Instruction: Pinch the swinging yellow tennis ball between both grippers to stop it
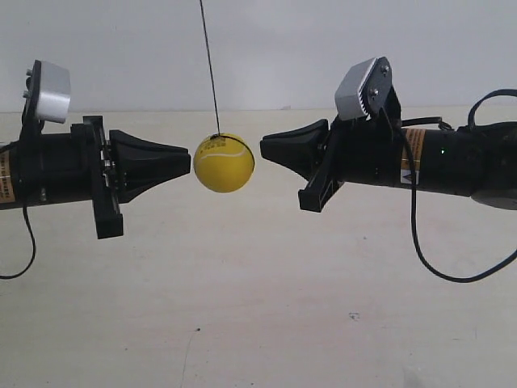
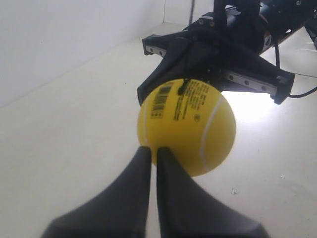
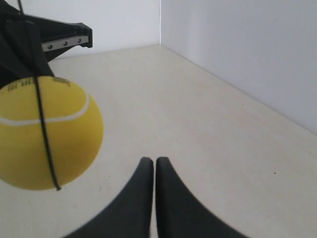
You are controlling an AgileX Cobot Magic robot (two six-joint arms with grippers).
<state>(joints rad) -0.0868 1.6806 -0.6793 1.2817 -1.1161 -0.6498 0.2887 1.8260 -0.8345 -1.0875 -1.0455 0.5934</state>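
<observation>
The yellow tennis ball point(image 1: 224, 162) hangs on a thin dark string point(image 1: 208, 65) between two black arms that point at each other. My left gripper point(image 1: 187, 152), the arm at the exterior view's left, is shut, and its tip touches or nearly touches the ball's side. In the left wrist view the ball point(image 2: 188, 126) sits right at the shut tips point(image 2: 150, 148), with the right gripper's body point(image 2: 208, 54) behind it. My right gripper point(image 1: 263, 148) is shut, a small gap from the ball. In the right wrist view the ball point(image 3: 44, 131) hangs off to one side of the tips point(image 3: 149, 159).
A beige tabletop point(image 1: 258, 307) lies well below the ball, with a white wall point(image 1: 283, 48) behind. A black cable point(image 1: 420, 242) loops down from the right arm, and another point(image 1: 31, 242) from the left. Silver-grey boxes point(image 1: 362, 87) point(image 1: 48, 90) sit on top of both wrists.
</observation>
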